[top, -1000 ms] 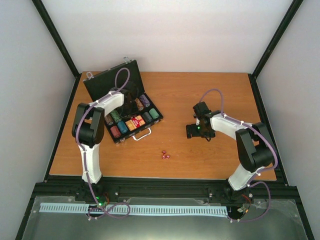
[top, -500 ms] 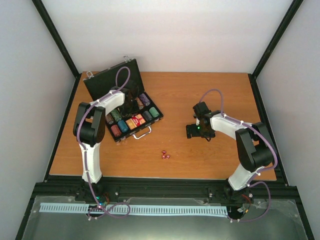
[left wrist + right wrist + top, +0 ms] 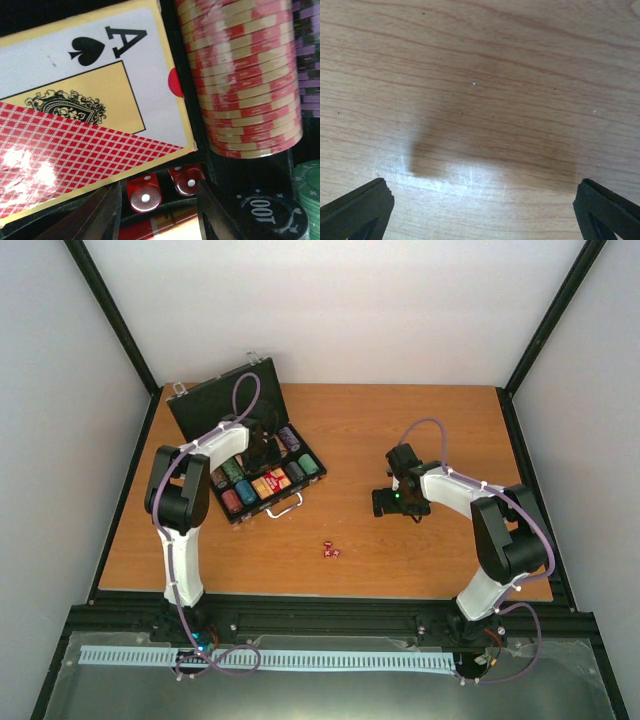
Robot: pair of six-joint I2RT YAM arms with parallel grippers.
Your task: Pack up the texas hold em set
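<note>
From the top view, the black briefcase [image 3: 245, 455] lies open in the upper left of the table [image 3: 420, 430], its lid standing up at the back and its tray filled with coloured chips. My left gripper [image 3: 262, 450] hangs over the middle of the tray. A few loose dice [image 3: 331, 552] lie on the wood at lower centre, well apart from the case. My right gripper [image 3: 388, 503] sits over bare wood right of centre.

On the left wrist view I see an ace-of-spades card box [image 3: 85, 100] at upper left and a red-and-cream chip stack [image 3: 245, 80] at upper right. Two dark-red dice [image 3: 145, 192] lie in the case between my fingers [image 3: 107, 215], which stand partly apart. I cannot tell whether they touch the dice.

On the right wrist view, the fingers [image 3: 355, 210] are spread wide in the bottom corners, with only wood grain between them.
</note>
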